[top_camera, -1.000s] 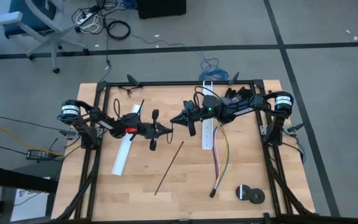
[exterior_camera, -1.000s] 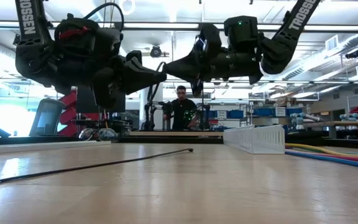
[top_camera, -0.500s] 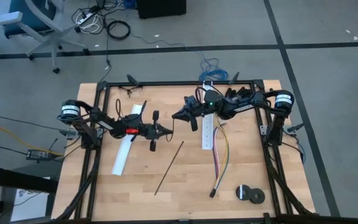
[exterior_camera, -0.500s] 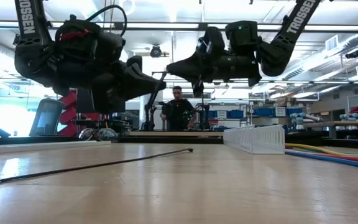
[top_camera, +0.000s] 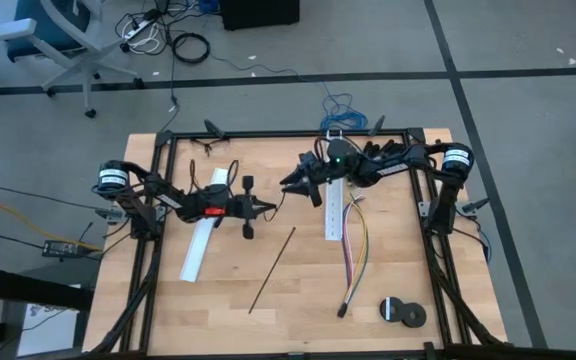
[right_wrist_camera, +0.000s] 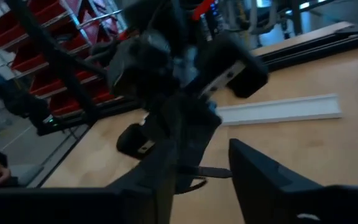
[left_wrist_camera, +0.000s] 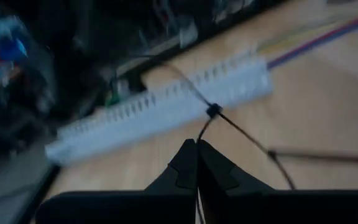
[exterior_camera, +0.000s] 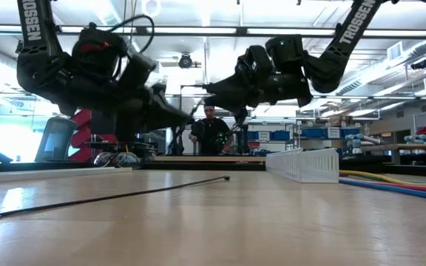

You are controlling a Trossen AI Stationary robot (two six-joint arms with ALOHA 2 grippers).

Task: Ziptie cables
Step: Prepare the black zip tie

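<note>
Both tools hang close together over the bench's (top_camera: 298,300) upper middle, left tool (top_camera: 270,207) and right tool (top_camera: 288,181) nearly tip to tip. Lower centre lies open except one ziptie (top_camera: 273,269); cables (top_camera: 353,250) and white channel (top_camera: 335,210) crowd the right.

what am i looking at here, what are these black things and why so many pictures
These are two robot arms working at a wooden table. One picture looks straight down on it, one looks level across the tabletop, and two come from cameras on the arms' wrists.

The left gripper is shut on a looped ziptie, a thin black plastic strip, and holds it above the table. The right gripper is open in mid-air close to it and holds nothing.

On the table lie a straight ziptie, the cables (a bundle of coloured wires), a white slotted channel, a plain white strip and two black rolls. A person stands in the room behind.
</note>
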